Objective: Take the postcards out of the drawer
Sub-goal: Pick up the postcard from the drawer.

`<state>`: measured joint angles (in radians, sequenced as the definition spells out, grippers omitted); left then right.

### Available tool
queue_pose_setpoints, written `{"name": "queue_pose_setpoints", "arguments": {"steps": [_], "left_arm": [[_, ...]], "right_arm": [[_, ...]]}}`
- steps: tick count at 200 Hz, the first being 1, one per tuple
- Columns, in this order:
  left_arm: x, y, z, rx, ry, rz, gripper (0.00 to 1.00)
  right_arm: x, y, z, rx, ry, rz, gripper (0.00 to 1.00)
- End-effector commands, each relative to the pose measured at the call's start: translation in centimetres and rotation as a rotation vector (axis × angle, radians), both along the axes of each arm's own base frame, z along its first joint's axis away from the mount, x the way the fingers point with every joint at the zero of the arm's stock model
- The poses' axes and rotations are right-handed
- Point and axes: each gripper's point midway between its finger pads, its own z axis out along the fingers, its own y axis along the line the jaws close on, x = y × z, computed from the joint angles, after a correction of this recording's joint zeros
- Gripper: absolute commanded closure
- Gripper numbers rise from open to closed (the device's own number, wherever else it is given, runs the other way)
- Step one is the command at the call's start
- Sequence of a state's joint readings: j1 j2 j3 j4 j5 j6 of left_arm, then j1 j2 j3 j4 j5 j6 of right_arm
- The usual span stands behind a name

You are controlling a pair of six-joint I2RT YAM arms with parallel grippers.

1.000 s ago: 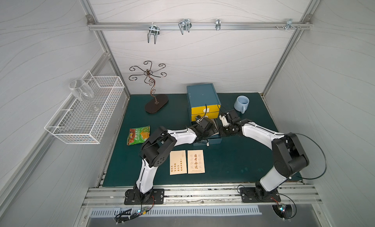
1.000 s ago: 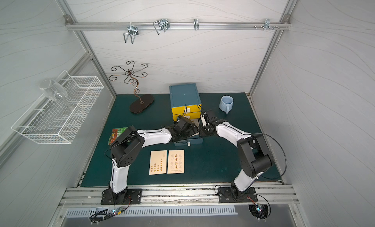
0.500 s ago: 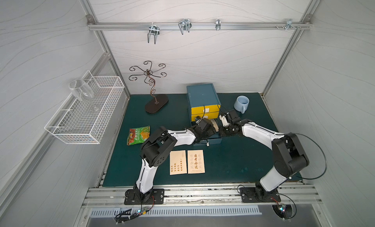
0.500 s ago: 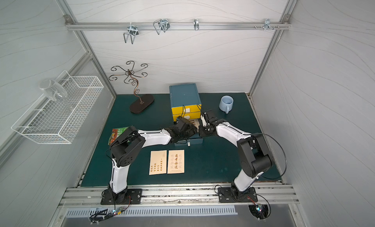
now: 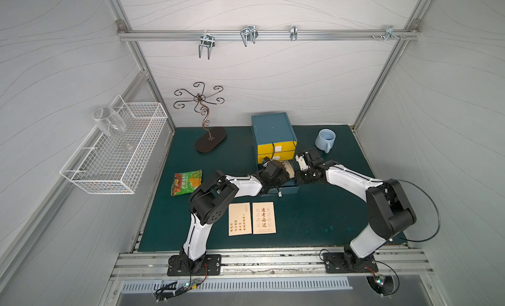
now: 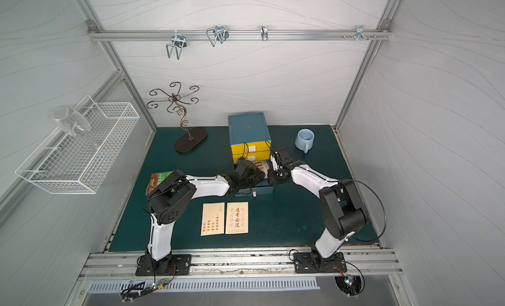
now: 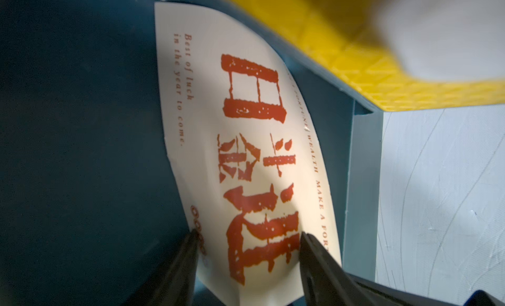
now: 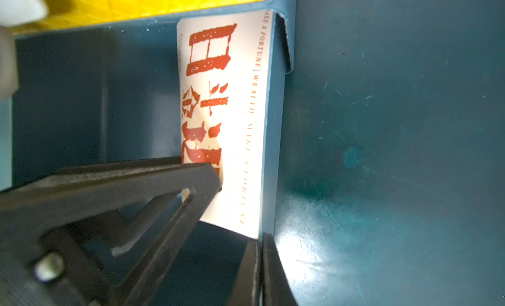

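- the left gripper [image 7: 248, 233] has narrowed from a wide spread a second ago. its jaws still stand apart, with both tips pressed on the face of the last card [image 7: 246, 154].
- that card is inside the open drawer [image 7: 363, 181]. it is bowed, with one long edge riding up against the side wall.
- judging by the bend, the closing tips are buckling the card off the drawer floor so that an edge can be pinched. it is not yet held.
- the right gripper [image 8: 261, 263] has not changed. it is closed, and seems clamped on the top edge of the drawer's side wall, steadying it.
- the first card [image 5: 239, 218] and second card [image 5: 264, 217] lie flat, side by side, on the mat [image 5: 314, 217] in front of the drawer, where they were a second ago.
- so two of the three cards are out, and this grasp is the last one needed.
- the risk is that the card slips flat again or creases if the tips close too hard.
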<state>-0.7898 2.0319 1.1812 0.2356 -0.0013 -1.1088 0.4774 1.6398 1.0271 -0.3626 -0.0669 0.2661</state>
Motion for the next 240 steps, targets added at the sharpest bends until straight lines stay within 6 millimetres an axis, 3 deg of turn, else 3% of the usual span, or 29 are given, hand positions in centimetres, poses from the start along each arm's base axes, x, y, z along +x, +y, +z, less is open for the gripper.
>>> {"name": "queue_pose_setpoints", "arguments": {"steps": [1, 140, 240], "left_arm": [[-0.1, -2.0, 2.0, -0.093, -0.048, -0.059, 0.4], [0.4, -0.5, 4.2, -0.137, -0.087, 0.008, 0.68], [0.3, 0.0, 6.2, -0.172, -0.064, 0.042, 0.75]], "right_arm": [[-0.9, 1.2, -0.2, 0.042, 0.025, 0.034, 0.93], [-1.1, 1.5, -0.2, 0.038, 0.029, 0.035, 0.91], [-1.1, 1.3, -0.1, 0.026, 0.03, 0.031, 0.87]]}}
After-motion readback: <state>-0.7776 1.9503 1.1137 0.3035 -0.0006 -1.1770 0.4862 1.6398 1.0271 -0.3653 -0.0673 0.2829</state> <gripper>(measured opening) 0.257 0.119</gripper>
